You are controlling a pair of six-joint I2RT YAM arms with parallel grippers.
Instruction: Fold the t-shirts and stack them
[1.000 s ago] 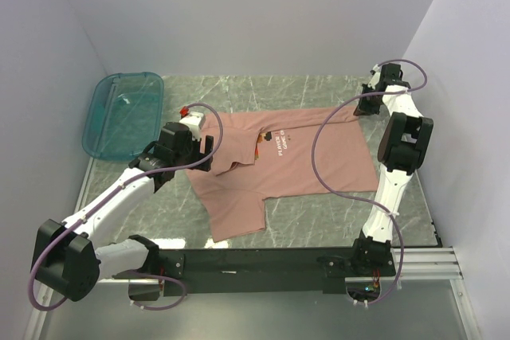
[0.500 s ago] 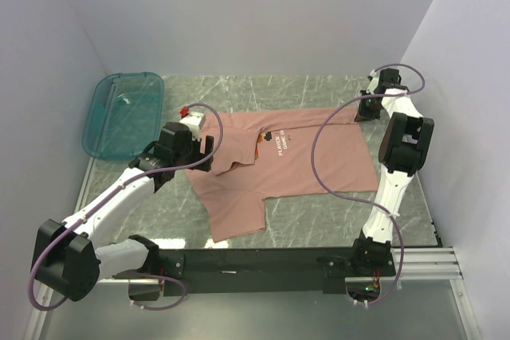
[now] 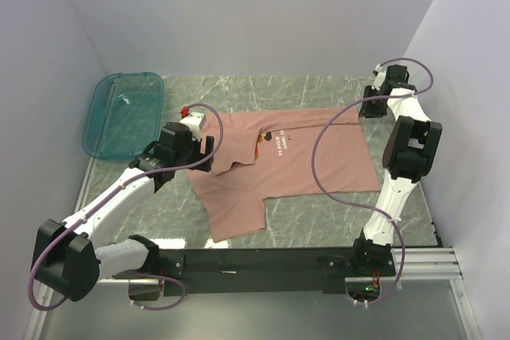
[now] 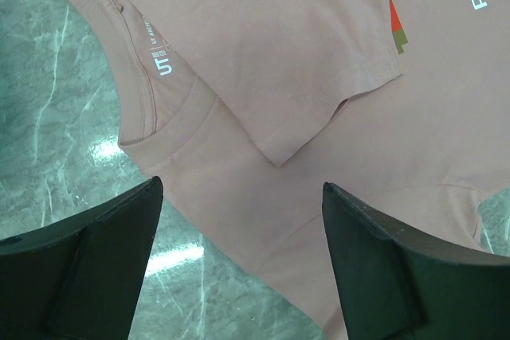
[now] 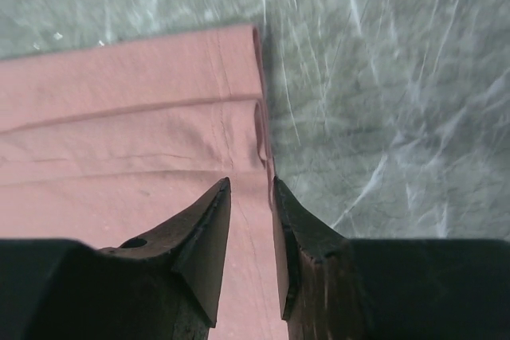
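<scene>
t-shirt (image 3: pixel 295 161) | left arm (image 3: pixel 119 193) low, jaws wide over collar (image 4: pixel 151 77) | right arm (image 3: pixel 396 189) outstretched, jaws narrowly apart at hem (image 5: pixel 239 69)

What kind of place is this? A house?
Probably a robot test booth, not a house: plain walls close around a marbled table, a left arm and right arm bolted at its edge, a pink t-shirt laid out.

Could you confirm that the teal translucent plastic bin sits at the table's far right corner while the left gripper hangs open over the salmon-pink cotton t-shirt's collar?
Not quite: the top external view shows the teal translucent plastic bin at the far left corner. The left gripper does hang open over the collar of the salmon-pink cotton t-shirt.
</scene>
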